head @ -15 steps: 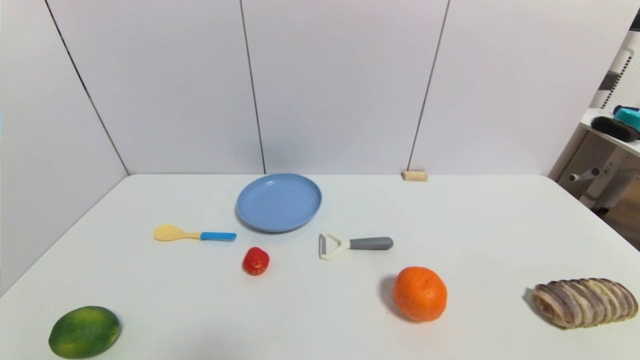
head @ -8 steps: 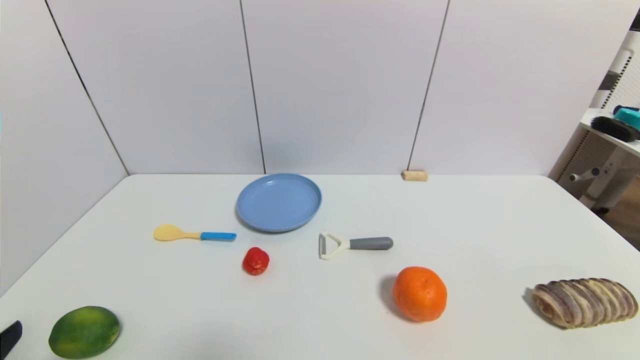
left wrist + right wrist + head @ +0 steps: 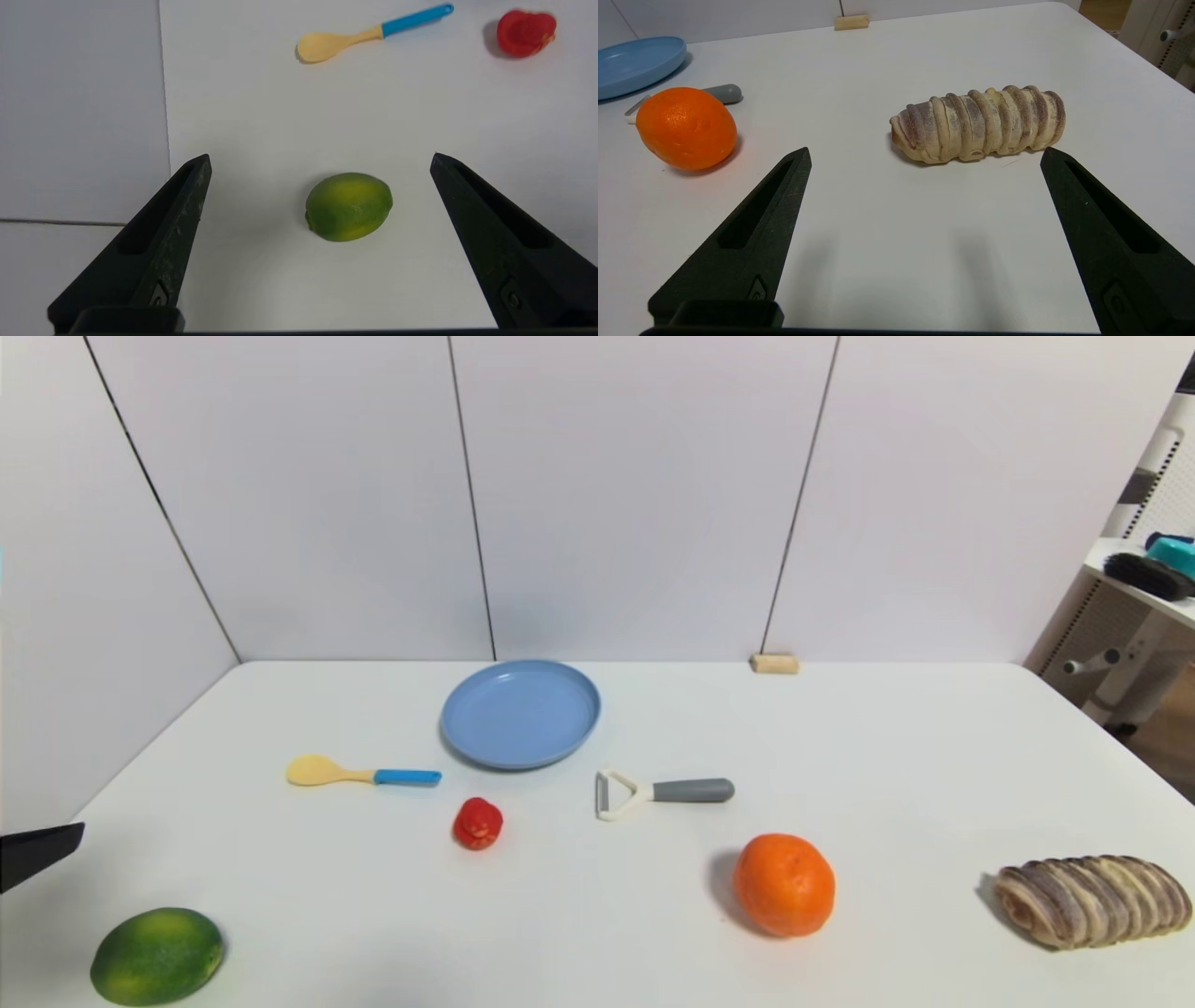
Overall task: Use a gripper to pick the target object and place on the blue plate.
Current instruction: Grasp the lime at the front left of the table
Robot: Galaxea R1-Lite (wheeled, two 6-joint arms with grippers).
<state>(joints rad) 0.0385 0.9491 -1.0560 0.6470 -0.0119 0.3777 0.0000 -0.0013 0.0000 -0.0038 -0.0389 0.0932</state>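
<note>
1. While our left pincer (image 3: 320, 161) hangs above the white table (image 3: 887, 756) with its two black fingers (image 3: 173, 219) spread wide apart, the green lime (image 3: 348, 206) lies on the table below the gap between them, touched by neither.
2. Beyond the lime from this pincer we see a yellow spoon with a blue handle (image 3: 369, 33), and off to one side of that a small red piece (image 3: 525, 32).
3. From our head camera only one dark fingertip of the left pincer (image 3: 37, 854) shows at the left edge, just above the lime (image 3: 157, 955) near the table's front left corner.
4. Well apart from the lime, farther back toward the wall, sits the blue plate (image 3: 520, 714), with a peeler (image 3: 663, 792) near it.
5. Our right pincer (image 3: 924, 156) holds its fingers wide apart too, gripping nothing; a ridged bread roll (image 3: 978, 123) lies just ahead of it, an orange (image 3: 685, 128) off to its left.
</note>
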